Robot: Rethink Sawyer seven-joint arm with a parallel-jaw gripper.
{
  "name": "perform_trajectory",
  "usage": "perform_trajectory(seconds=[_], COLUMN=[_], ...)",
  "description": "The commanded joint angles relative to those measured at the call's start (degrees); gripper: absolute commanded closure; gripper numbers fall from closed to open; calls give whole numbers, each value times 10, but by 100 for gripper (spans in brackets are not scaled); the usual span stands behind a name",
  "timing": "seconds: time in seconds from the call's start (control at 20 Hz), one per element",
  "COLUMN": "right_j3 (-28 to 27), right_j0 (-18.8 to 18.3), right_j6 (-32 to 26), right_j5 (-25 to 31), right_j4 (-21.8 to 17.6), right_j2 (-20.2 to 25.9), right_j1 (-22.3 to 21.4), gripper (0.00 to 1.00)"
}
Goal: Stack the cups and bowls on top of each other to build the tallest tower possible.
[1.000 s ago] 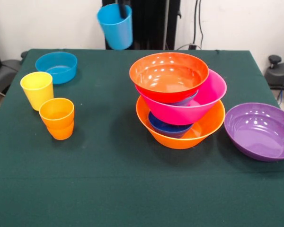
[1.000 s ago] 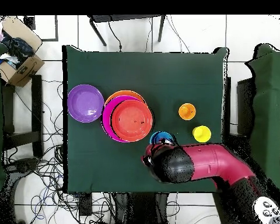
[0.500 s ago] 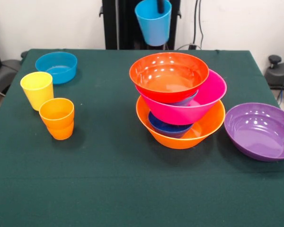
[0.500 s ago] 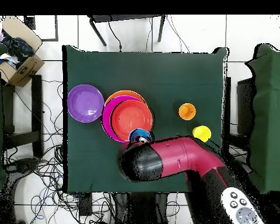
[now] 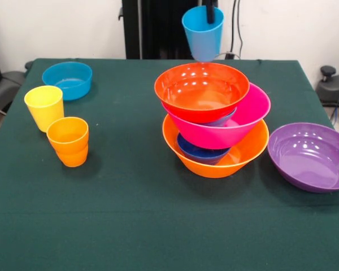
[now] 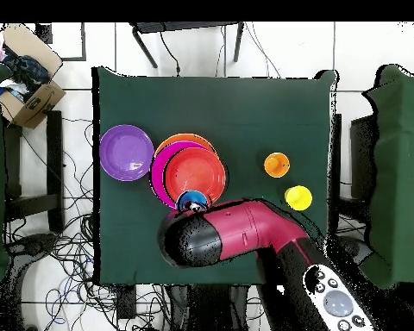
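The light blue cup (image 5: 203,33) hangs in the air above the far rim of the tower, with my gripper (image 5: 210,12) shut on its rim; one dark finger shows inside it. The tower has the large orange bowl (image 5: 214,161) as base, a dark blue bowl (image 5: 202,151) in it, then the pink bowl (image 5: 250,116) and the red-orange bowl (image 5: 201,90) on top. In the overhead view the cup (image 6: 192,202) sits at the edge of the red-orange bowl (image 6: 196,172), and the arm (image 6: 236,237) hides the gripper.
A purple bowl (image 5: 311,155) lies right of the tower. At the left stand a yellow cup (image 5: 44,106), an orange cup (image 5: 68,140) and a shallow light blue bowl (image 5: 68,79). The green table cloth (image 5: 130,226) covers the table.
The gripper has carried the light blue cup rightward in the front view, from the far left of the tower to above its top bowl's far rim. Nothing else moved.
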Motion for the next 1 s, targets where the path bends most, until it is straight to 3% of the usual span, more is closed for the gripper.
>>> perform_trajectory(seconds=[0.05,1.0], right_j3=[-19,-68], right_j0=[23,25], right_j6=[80,50], right_j5=[-59,-93], right_j4=[-51,-86], right_j2=[-45,-71], right_j1=[50,106], gripper=[100,100])
